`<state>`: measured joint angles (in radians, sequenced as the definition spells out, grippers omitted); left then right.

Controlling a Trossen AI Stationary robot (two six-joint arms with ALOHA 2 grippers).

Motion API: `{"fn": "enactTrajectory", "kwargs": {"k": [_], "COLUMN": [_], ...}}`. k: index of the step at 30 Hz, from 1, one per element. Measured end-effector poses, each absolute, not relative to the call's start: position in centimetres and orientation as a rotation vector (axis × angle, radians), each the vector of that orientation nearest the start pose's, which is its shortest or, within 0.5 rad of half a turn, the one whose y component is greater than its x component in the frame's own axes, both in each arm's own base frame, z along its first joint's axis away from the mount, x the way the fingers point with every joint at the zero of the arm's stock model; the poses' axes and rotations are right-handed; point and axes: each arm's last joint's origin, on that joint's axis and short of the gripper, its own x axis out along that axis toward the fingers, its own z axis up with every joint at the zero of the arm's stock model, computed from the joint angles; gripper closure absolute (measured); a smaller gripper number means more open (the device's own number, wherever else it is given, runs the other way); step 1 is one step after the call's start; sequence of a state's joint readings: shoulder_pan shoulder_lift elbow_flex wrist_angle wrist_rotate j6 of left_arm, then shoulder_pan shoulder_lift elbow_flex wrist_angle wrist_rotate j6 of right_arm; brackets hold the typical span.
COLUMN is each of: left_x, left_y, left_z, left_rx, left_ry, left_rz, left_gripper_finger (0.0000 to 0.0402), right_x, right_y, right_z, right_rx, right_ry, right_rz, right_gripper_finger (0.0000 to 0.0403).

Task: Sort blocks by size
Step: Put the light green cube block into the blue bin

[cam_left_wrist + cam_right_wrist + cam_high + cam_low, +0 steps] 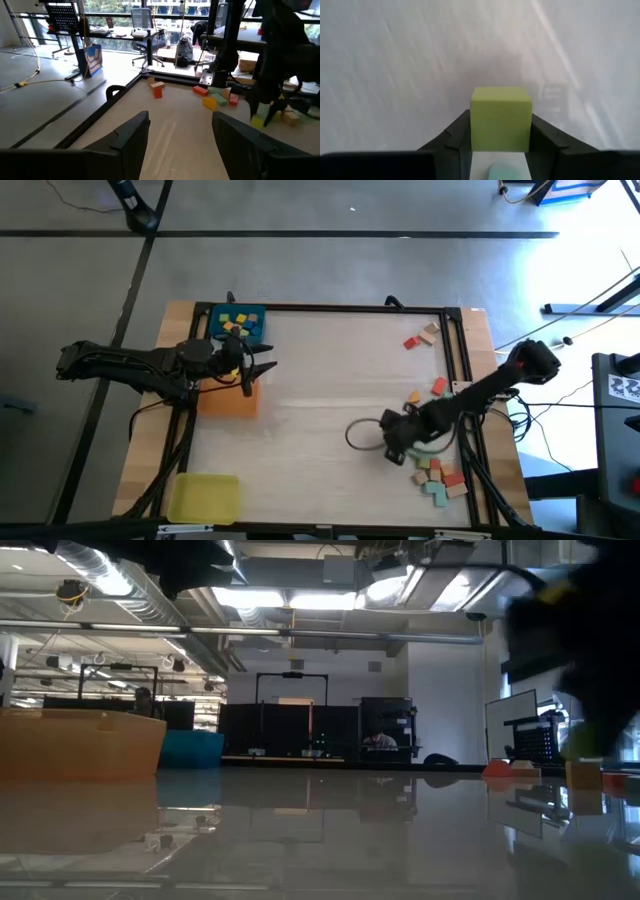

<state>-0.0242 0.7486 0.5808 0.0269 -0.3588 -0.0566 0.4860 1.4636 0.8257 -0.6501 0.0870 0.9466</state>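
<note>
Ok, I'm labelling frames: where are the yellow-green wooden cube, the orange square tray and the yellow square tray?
yellow-green wooden cube (500,119), right wrist view, front face
orange square tray (230,402), high view, bare floor
yellow square tray (204,497), high view, centre

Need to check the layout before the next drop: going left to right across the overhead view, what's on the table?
Yellow tray → orange tray → right claw → block pile.

overhead, table-level, two wrist views

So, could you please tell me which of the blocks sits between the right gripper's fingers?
The yellow-green cube: it alone sits between the right gripper's fingers, while the other blocks lie loose on the table or in the teal tray.
</note>
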Motion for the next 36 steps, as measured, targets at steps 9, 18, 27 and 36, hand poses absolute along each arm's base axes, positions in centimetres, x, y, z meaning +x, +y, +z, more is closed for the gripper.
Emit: {"fn": "enactTrajectory", "kwargs": {"k": [9,18,27,36], "left_x": [17.3,17.3,17.3,17.3], "left_y": [0.6,0.6,0.6,0.6], "left_z": [29.2,29.2,29.6,29.6], "left_rx": [-0.057,-0.053,-0.012,0.015], "left_ry": [0.085,0.081,0.056,0.059], "left_rz": [0.339,0.338,0.337,0.333], "left_gripper_finger": [0.0196,0.0196,0.0196,0.0196], "right_x": [26.7,32.1,36.8,43.9], "right_y": [4.8,-2.9,-9.4,-13.9], "right_z": [21.8,22.2,20.4,20.2], "right_rx": [0.212,0.129,0.169,0.176], "right_ry": [0.968,0.573,0.307,0.245], "right_rz": [-0.266,-0.256,-0.223,-0.210], "right_gripper_finger": [0.0272,0.0266,0.0266,0.0265]}}
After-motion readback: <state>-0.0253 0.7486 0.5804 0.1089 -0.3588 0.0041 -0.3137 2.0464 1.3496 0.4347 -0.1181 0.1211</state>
